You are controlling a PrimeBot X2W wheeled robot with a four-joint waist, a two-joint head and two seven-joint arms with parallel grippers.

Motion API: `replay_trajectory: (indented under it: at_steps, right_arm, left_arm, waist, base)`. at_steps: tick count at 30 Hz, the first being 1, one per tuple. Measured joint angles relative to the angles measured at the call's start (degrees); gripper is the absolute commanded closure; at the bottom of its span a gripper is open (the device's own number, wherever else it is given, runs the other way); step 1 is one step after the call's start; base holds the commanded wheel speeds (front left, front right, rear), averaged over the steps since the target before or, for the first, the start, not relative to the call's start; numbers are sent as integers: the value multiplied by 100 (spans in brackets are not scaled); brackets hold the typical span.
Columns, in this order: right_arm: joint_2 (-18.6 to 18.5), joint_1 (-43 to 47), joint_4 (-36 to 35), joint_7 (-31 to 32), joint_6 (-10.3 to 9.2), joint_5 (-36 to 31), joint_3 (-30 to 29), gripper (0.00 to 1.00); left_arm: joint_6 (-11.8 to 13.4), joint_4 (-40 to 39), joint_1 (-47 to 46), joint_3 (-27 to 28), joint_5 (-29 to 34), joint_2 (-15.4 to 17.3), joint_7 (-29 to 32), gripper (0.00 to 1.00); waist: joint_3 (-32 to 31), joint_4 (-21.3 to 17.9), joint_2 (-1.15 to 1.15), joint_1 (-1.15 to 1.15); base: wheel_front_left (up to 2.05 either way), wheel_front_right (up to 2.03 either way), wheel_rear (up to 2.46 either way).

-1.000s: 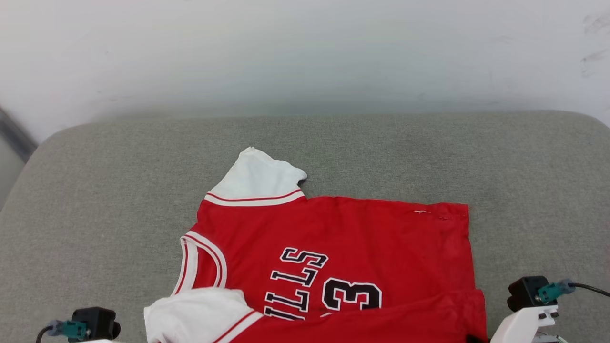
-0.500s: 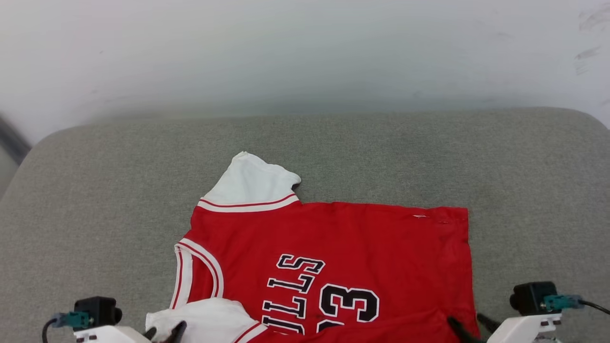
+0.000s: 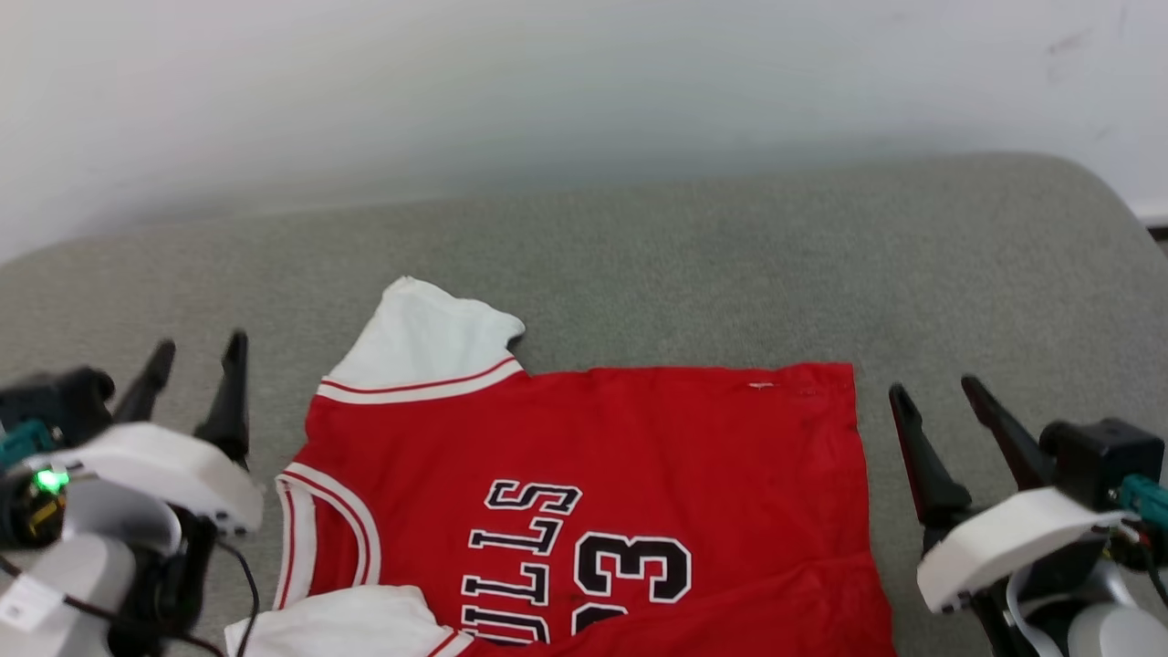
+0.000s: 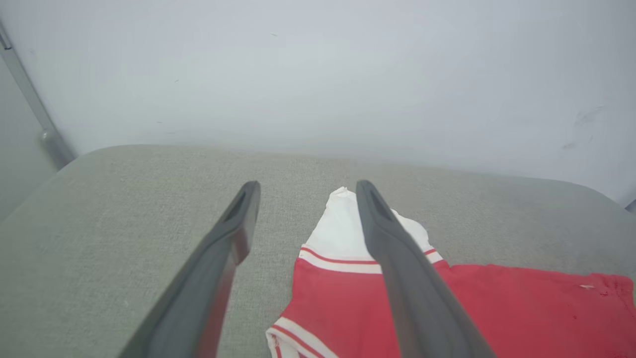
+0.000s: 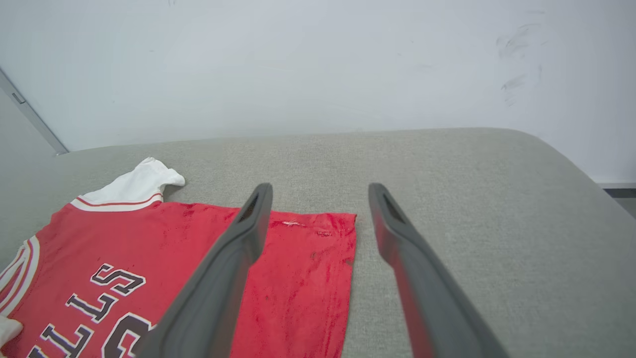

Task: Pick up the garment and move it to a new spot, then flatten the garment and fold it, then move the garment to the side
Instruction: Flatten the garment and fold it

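Left gripper [image 3: 199, 350] and right gripper [image 3: 935, 391] both gape wide, empty, flanking the red "BULLS" jersey garment with white sleeves [image 3: 593, 438], which lies flat on the grey fabric cushion [image 3: 693, 265]. Its near edge is cut off by the frame.

White wrist shells [image 3: 173, 465], dark tapered claw fingers [image 3: 923, 461], teal connectors [image 3: 1145, 497], green light [image 3: 46, 479]

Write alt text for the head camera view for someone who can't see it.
A red jersey with white sleeves and black lettering lies spread on a grey cushion against a white wall. The left gripper and right gripper flank it, fingers open, holding nothing.
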Motion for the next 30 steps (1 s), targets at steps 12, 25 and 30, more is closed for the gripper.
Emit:
replay_trajectory:
  at_steps: [12, 25, 30]
  right_arm:
    - [191, -953, -445, -221, 0, -341, 368, 0]
    - [221, -1114, -156, -549, 0, 11, 461, 0]
    - [224, -1113, -35, -651, 0, 129, 502, 0]
  left_arm:
    - [-758, 843, -1951, -87, 197, 315, 468, 0]
    - [-1633, 2303, -3506, -738, -287, 850, 3438, 0]
    - [-1727, 2535, -3620, -936, -449, 946, 4309, 0]
  waist:
    - [1261, -526, 0, 1]
    - [2070, -1197, 0, 1]
    - [2205, -1321, 0, 1]
  base:
    - [0, 0, 0]
    - [0, 0, 0]
    - [0, 0, 0]
